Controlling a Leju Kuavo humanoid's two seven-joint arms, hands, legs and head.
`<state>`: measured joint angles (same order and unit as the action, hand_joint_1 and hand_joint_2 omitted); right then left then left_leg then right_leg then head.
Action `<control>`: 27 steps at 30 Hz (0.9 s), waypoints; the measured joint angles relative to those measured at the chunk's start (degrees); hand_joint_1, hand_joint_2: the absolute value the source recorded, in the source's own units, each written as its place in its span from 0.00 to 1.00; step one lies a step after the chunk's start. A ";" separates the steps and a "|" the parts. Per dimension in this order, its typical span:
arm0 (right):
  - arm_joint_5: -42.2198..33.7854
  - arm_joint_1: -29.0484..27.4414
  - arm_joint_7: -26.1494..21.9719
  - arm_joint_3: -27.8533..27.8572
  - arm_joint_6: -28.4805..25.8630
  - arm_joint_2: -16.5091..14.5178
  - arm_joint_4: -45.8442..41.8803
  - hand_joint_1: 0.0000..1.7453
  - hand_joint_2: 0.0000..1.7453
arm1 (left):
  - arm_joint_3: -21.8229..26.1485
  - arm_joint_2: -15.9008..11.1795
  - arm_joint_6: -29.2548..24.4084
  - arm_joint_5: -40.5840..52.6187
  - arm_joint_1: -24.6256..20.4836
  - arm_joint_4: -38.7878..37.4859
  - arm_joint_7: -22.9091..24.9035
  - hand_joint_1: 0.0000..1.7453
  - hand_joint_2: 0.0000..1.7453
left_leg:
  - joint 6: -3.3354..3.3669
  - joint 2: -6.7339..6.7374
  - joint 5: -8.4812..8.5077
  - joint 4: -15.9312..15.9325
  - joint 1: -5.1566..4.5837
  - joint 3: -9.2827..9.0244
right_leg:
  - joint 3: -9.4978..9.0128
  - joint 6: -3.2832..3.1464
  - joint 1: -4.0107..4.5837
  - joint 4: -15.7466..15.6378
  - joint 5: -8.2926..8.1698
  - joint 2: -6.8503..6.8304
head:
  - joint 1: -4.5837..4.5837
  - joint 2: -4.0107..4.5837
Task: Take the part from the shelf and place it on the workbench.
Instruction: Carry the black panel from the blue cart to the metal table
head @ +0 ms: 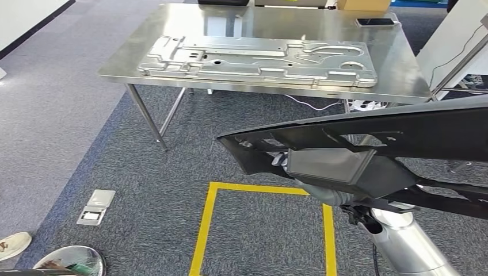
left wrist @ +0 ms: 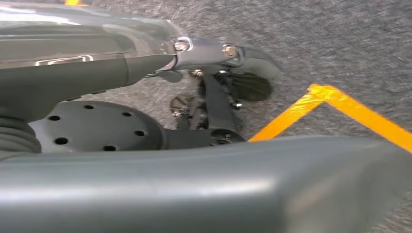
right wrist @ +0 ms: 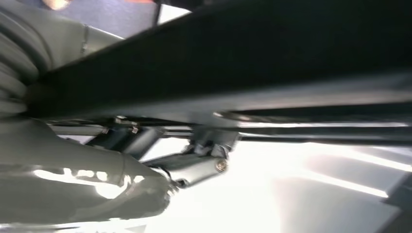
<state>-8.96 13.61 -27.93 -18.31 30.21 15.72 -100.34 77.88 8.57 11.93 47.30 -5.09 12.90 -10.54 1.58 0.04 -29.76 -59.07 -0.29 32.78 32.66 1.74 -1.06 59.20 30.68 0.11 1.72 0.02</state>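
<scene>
The part (head: pixel 368 129) is a long black plastic trim piece, held roughly level above the carpet in the head view. My right hand (head: pixel 339 172) grips it from underneath near its left end, with the silver forearm rising from the lower right. In the right wrist view the black part (right wrist: pixel 243 63) runs across my right hand (right wrist: pixel 145 160). The steel workbench (head: pixel 403 69) stands ahead, beyond the part. My left hand (left wrist: pixel 209 111) hangs over the carpet with nothing in it, its fingers apart from the thumb.
A large pressed metal panel (head: pixel 259 57) lies across the front half of the workbench, with a phone (head: pixel 375 22) at its far right. A yellow tape square (head: pixel 204 224) marks the carpet in front of me. A floor socket (head: pixel 96 207) and a person's shoe (head: pixel 12 244) lie at the lower left.
</scene>
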 joint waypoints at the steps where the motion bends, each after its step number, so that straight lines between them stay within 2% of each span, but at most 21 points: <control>1: -0.01 0.00 0.00 0.01 0.00 0.00 -0.01 1.00 1.00 | 0.00 -0.01 0.00 -0.01 0.00 0.00 0.00 0.00 1.00 | -0.18 0.00 -0.01 0.00 0.06 0.04 | 0.06 -0.33 -0.04 0.04 -0.09 0.02 | 0.01 0.00; 3: -0.02 0.11 -0.01 0.01 0.00 -0.01 -0.04 1.00 1.00 | 0.00 -0.01 0.00 -0.01 -0.05 0.00 -0.01 0.00 1.00 | -0.67 -0.01 -1.21 -1.36 0.19 0.52 | 0.03 -1.02 -0.21 -0.06 -0.23 -0.07 | 0.03 -0.01; 4: -0.02 0.17 -0.01 0.01 0.00 -0.01 -0.06 1.00 1.00 | 0.00 -0.01 0.00 0.00 -0.08 0.00 -0.01 0.00 1.00 | -0.98 -0.01 -2.65 -3.53 0.30 1.42 | 0.02 -1.32 -0.32 -0.12 -0.28 -0.17 | 0.04 0.00; 6: -0.01 0.15 -0.01 -0.02 0.00 -0.02 -0.06 1.00 1.00 | 0.00 0.00 0.00 0.01 -0.04 0.00 -0.01 0.00 1.00 | -1.50 -0.02 -6.32 -10.76 0.54 4.59 | 0.06 -1.62 -0.30 -0.11 -0.26 -0.33 | 0.05 0.00; 7: 0.00 0.12 -0.01 -0.03 0.00 -0.02 -0.05 1.00 1.00 | 0.00 0.00 0.00 0.01 0.02 0.00 0.00 0.00 1.00 | -1.64 -0.02 -7.50 -14.12 0.61 6.14 | 0.06 -1.64 -0.27 -0.11 -0.25 -0.36 | 0.05 0.01; 8: 0.00 0.09 0.00 -0.04 0.00 -0.02 -0.04 1.00 1.00 | 0.00 0.00 0.00 0.00 0.08 0.00 0.00 0.00 1.00 | -1.67 -0.02 -7.64 -15.85 0.64 6.97 | 0.05 -1.64 -0.24 -0.10 -0.24 -0.36 | 0.05 0.01; 9: 0.00 0.08 0.00 -0.05 0.00 -0.02 -0.04 1.00 1.00 | 0.00 0.00 0.00 0.00 0.11 0.00 0.00 0.00 1.00 | -1.60 -0.02 -6.65 -15.33 0.64 6.80 | -0.01 -1.63 -0.22 -0.10 -0.23 -0.32 | 0.05 0.01; 10: 0.00 0.09 0.00 -0.05 0.00 -0.02 -0.04 1.00 1.00 | 0.00 -0.01 0.00 0.00 0.12 0.00 0.00 0.00 1.00 | -1.41 -0.02 -4.73 -12.58 0.62 5.59 | -0.10 -1.62 -0.19 -0.10 -0.20 -0.27 | 0.05 0.01; 11: -0.01 0.12 0.00 -0.05 0.00 -0.03 -0.05 1.00 1.00 | 0.00 -0.01 0.00 -0.01 0.10 0.00 0.00 0.00 1.00 | -1.09 -0.04 -2.51 -8.50 0.55 3.77 | -0.22 -1.57 -0.16 -0.10 -0.14 -0.21 | 0.05 0.01; 13: -0.01 0.18 -0.01 -0.05 0.00 -0.04 -0.08 1.00 1.00 | 0.00 -0.04 0.00 0.00 0.03 0.00 -0.01 0.00 1.00 | -0.43 -0.09 0.00 -2.09 0.28 0.84 | -0.27 -1.33 -0.01 -0.07 -0.01 -0.14 | 0.05 0.01; 14: -0.01 0.18 -0.01 -0.05 0.00 -0.04 -0.08 1.00 1.00 | 0.00 -0.05 0.00 0.01 0.00 0.00 -0.01 0.00 1.00 | -0.17 -0.12 0.20 -0.68 0.13 0.23 | -0.20 -1.12 0.02 -0.06 0.01 -0.13 | 0.04 0.01; 16: -0.01 0.22 -0.01 -0.05 0.00 -0.04 -0.09 1.00 1.00 | 0.00 -0.07 0.00 0.01 -0.03 0.00 -0.01 0.00 1.00 | 0.14 -0.14 -0.05 -0.16 -0.02 0.09 | -0.13 -0.47 -0.01 -0.19 -0.09 -0.14 | 0.03 0.01; 18: -0.02 0.31 -0.02 -0.01 0.00 -0.04 -0.11 1.00 1.00 | 0.00 -0.06 0.00 0.00 -0.01 0.00 -0.01 0.00 1.00 | 0.57 -0.04 0.22 0.42 0.17 -0.11 | 0.07 0.13 -0.08 0.60 0.77 -0.13 | 0.03 0.01; 20: -0.02 0.34 -0.02 0.03 0.00 -0.03 -0.09 1.00 1.00 | 0.00 -0.05 0.00 -0.01 -0.02 0.00 -0.02 0.00 1.00 | 0.96 0.09 0.47 0.84 0.36 -0.28 | 2.04 0.49 -0.13 5.36 3.88 -0.10 | 0.02 0.01; 22: -0.01 0.17 -0.01 0.01 0.00 -0.02 -0.03 1.00 1.00 | 0.00 -0.05 0.00 -0.01 -0.01 0.00 -0.01 0.00 1.00 | 1.05 0.14 0.47 0.83 0.32 -0.24 | 5.42 0.76 -0.13 12.77 7.21 -0.09 | 0.01 0.00; 23: 0.00 0.05 -0.01 -0.01 0.00 -0.02 0.00 1.00 1.00 | 0.00 -0.04 0.00 -0.01 0.03 0.00 0.00 0.00 1.00 | 1.06 0.16 0.46 0.82 0.30 -0.24 | 6.48 0.88 -0.13 15.07 7.67 -0.10 | 0.01 0.00; 24: 0.00 -0.02 -0.01 -0.01 0.00 -0.02 0.01 1.00 1.00 | 0.00 -0.04 0.00 -0.01 0.05 0.00 0.01 0.00 1.00 | 1.04 0.16 0.45 0.80 0.30 -0.27 | 6.53 0.96 -0.15 15.18 6.94 -0.11 | 0.01 0.00; 25: -0.01 -0.03 0.00 -0.01 0.00 -0.02 0.02 1.00 1.00 | 0.00 -0.04 0.00 -0.01 0.06 0.00 0.01 0.00 1.00 | 1.01 0.15 0.41 0.77 0.32 -0.37 | 5.46 1.03 -0.20 12.94 5.17 -0.13 | 0.01 0.01; 27: -0.01 0.05 0.00 -0.01 0.00 -0.03 0.03 1.00 1.00 | 0.00 -0.04 0.00 -0.01 0.04 0.00 0.00 0.00 1.00 | 0.72 0.12 0.19 0.56 0.25 -0.48 | 1.87 1.01 -0.25 5.19 1.19 -0.21 | 0.01 0.01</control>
<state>-8.97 13.65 -27.93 -18.31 30.21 15.69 -100.31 77.88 8.52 11.93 47.30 -5.04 12.90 -10.54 2.30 0.16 -29.57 -58.51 -0.03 32.30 34.54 2.75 -1.31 64.39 31.87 -0.11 1.73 0.02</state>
